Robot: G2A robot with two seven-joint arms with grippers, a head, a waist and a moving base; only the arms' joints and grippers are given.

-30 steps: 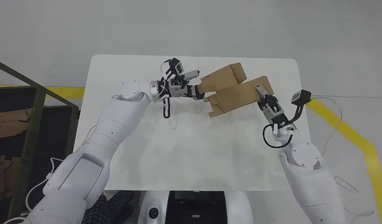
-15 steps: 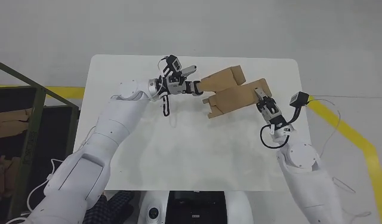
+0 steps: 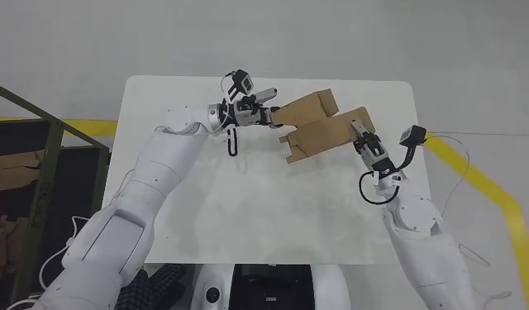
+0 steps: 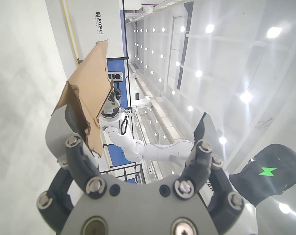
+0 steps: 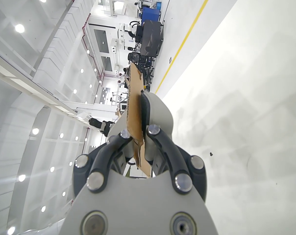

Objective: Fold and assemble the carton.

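One carton [image 3: 326,133] — two hands [image 3: 271,108] [image 3: 360,130] — one table [image 3: 207,202]

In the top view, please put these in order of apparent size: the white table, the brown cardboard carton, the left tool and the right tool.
1. white rectangular table
2. brown cardboard carton
3. left tool and right tool: they look about alike, so I do not rank them.

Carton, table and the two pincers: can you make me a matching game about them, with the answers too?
Things:
1. carton
2. table
3. left pincer
4. right pincer

Colour or state:
A. white
B. shut on the carton's edge
C. brown
D. open wide

Pairs: 1-C, 2-A, 3-D, 4-B.
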